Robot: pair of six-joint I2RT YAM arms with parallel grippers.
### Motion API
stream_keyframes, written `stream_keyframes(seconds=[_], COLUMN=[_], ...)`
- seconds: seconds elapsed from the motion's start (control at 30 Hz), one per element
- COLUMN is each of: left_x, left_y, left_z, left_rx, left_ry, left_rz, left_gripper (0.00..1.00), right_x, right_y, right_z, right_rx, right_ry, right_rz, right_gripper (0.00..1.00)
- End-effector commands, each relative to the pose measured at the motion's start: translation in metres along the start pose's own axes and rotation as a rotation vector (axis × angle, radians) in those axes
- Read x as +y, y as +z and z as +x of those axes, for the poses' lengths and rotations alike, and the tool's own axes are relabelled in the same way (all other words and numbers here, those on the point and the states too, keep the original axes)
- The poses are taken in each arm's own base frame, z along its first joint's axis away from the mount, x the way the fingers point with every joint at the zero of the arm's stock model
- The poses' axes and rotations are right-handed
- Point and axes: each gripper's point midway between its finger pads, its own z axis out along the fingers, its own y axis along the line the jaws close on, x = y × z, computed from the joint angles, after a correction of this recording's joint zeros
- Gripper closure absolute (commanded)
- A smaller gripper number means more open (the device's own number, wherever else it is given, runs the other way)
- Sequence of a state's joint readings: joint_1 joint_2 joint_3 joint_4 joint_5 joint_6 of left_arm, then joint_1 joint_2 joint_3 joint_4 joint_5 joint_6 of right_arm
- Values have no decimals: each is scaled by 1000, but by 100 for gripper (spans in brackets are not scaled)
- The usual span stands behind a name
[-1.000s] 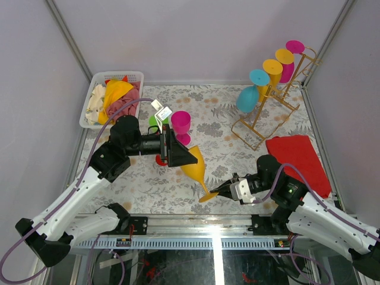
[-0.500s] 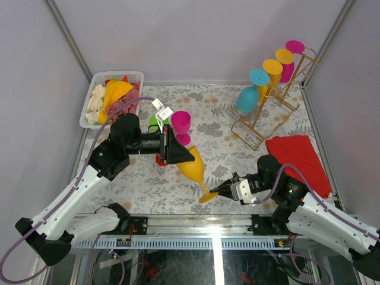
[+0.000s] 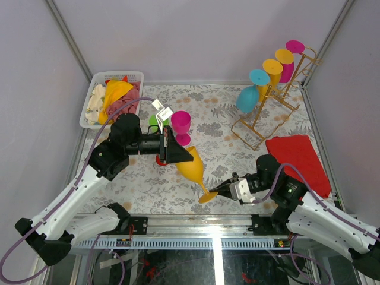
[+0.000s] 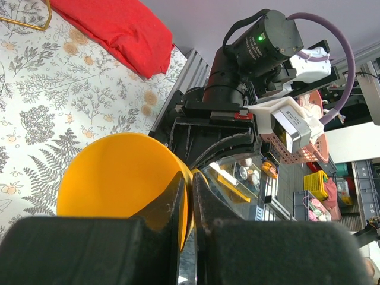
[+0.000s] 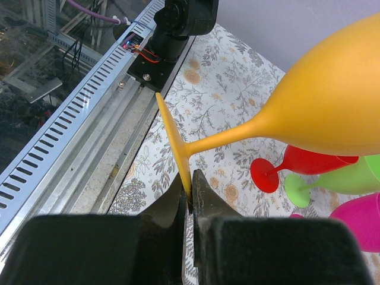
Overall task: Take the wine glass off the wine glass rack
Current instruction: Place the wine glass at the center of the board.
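Note:
A yellow wine glass [image 3: 193,169] hangs tilted above the patterned table, held at both ends. My left gripper [image 3: 183,159] is shut on the rim of its bowl [image 4: 119,175], one finger inside and one outside. My right gripper [image 3: 221,190] is shut on the edge of its foot [image 5: 175,142]. The gold wire wine glass rack [image 3: 246,137] stands at the back right. A teal glass [image 3: 246,98], two yellow glasses [image 3: 272,70] and a magenta glass [image 3: 291,56] hang upside down on it.
A magenta glass [image 3: 180,123] stands upright beside the left gripper. A red glass [image 5: 297,163] and a green glass [image 5: 332,181] stand near it. A white basket [image 3: 89,104] of cloths sits back left. A red cloth [image 3: 297,160] lies at the right. A metal rail [image 3: 196,228] runs along the near edge.
My left gripper has closed on the rim of the yellow glass's bowl. The right gripper and the glass have stayed where they were.

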State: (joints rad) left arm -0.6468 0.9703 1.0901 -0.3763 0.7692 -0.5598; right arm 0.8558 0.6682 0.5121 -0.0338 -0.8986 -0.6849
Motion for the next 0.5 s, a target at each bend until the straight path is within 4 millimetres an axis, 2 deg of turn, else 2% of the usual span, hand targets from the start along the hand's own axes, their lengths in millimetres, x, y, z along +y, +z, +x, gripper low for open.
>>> stream_keyframes(seconds=[0.0, 0.27, 0.33, 0.37, 0.47], left_x=[-15, -15, -19, -20, -20], left_y=[-5, -5, -6, -6, -7], left_z=[-2, -4, -2, -1, 1], left_rx=[6, 4, 18, 24, 28], left_ry=[15, 23, 26, 28, 30], left_rz=[32, 27, 46, 54, 55], left_gripper=[98, 99, 78, 74, 73], right_x=[-26, -28, -28, -29, -29], right_y=[-4, -6, -6, -6, -6], right_z=[-5, -5, -6, -6, -9], right_rx=[34, 40, 39, 39, 35], right_ry=[-1, -3, -3, -3, -4], right_rz=[100, 113, 114, 116, 117], right_gripper=[100, 100, 100, 100, 100])
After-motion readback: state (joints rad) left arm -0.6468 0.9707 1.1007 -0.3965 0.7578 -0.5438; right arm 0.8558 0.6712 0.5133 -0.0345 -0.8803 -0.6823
